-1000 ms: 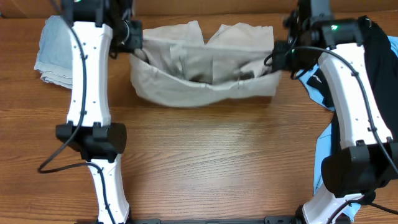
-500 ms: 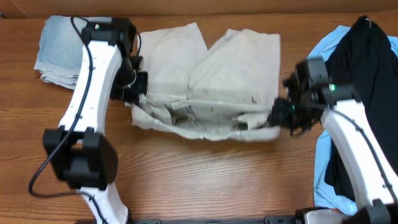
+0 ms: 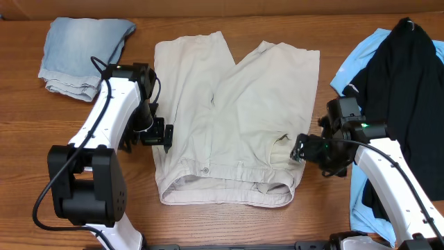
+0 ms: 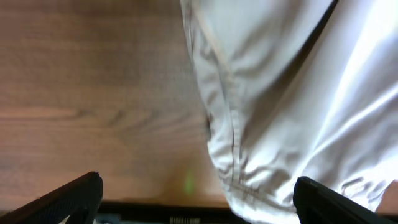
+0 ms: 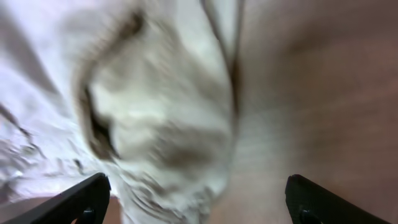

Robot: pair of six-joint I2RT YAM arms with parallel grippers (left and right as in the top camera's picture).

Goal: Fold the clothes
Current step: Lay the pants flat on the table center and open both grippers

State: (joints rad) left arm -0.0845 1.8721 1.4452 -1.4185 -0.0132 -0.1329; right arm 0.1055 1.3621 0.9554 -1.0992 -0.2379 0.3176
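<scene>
Now that the cloth is down, I've got the clothes (image 3: 236, 118) lying flat in the middle of the desk (image 3: 229, 226), between my two arms. The long axis runs near to far: waistband (image 3: 225, 186) on my side, both legs pointing at the far edge and splaying a little into a V.

The left jaws sit right at the left side seam, spread wide and gripping nothing; the wrist view shows the seam edge lying loose between the tips. The right jaws are at the right hip by the pocket, also wide apart, cloth loose beneath them and nothing held.

A second ago the garment hung bunched between both pinched jaws up at the far edge. Half a second ago it was coming toward me, pinched at the waistband corners. It's now spread out and released.

The denim piece (image 3: 83, 55) sits far left, and the black top (image 3: 402, 90) lies over the sky-blue top (image 3: 357, 66) on the right.
</scene>
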